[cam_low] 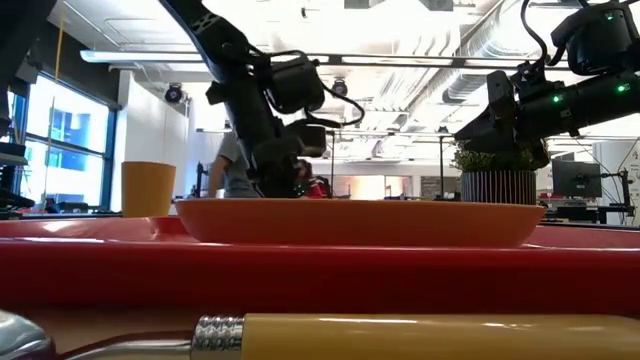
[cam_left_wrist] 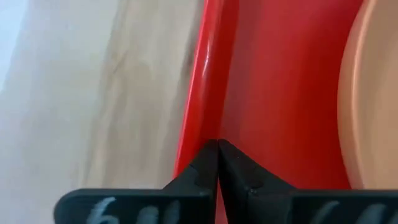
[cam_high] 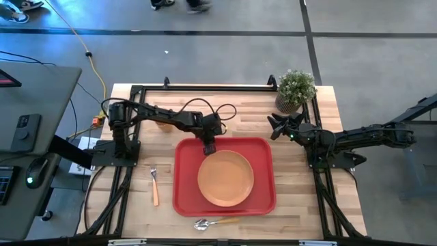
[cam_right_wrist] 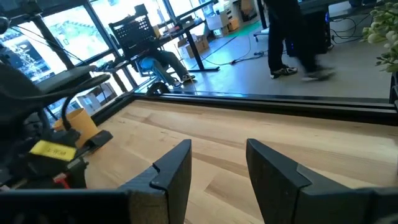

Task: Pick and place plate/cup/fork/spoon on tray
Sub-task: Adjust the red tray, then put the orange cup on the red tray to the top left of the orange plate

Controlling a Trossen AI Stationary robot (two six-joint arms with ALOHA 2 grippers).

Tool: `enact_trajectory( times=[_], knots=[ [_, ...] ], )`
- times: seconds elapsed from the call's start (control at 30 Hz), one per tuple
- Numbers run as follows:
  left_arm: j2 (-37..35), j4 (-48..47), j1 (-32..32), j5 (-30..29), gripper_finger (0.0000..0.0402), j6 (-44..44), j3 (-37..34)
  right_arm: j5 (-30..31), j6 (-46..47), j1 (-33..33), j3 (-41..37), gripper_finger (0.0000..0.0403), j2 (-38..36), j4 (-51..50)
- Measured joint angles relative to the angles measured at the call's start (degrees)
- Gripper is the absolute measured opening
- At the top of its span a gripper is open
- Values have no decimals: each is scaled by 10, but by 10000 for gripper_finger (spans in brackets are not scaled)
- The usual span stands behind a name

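The orange plate [cam_high: 225, 178] lies flat in the red tray [cam_high: 188, 195] in the middle of the table. My left gripper [cam_high: 208, 146] is shut and points down over the tray's far rim [cam_left_wrist: 200, 93], just beyond the plate's far left edge [cam_left_wrist: 373, 93]. The cup [cam_low: 148, 188] stands on the table behind the tray, partly under my left arm. The fork [cam_high: 154, 184] lies on the table left of the tray. The spoon [cam_high: 215, 223] lies by the table's near edge. My right gripper [cam_right_wrist: 217, 149] is open and empty above the table's far right. My left gripper's shut fingertips [cam_left_wrist: 211, 155] stand right at the inner side of the tray's far rim, pointing down. I cannot tell whether they touch the tray. They hold nothing.
A potted plant [cam_high: 295, 89] stands at the table's far right corner, close to my right gripper. Black frame rails run along the table's left and right sides. Bare wood lies between the tray and the right rail.
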Motion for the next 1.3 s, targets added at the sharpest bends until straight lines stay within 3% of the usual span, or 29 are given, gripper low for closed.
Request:
enact_trajectory(
  times=[0.43,0.8,1.03,1.3],
  knots=[
    [0,39,63,-8,0,14,0,0,-5,0,0,144,0,-2],
    [-61,49,46,-17,0,8,-2,4,-4,0,0,144,0,-9],
    [-137,200,20,-23,0,-33,-105,-9,24,0,0,144,0,-3],
    [-291,249,-22,-142,0,-72,-222,-43,22,6,36,144,20,-7]
  ],
)
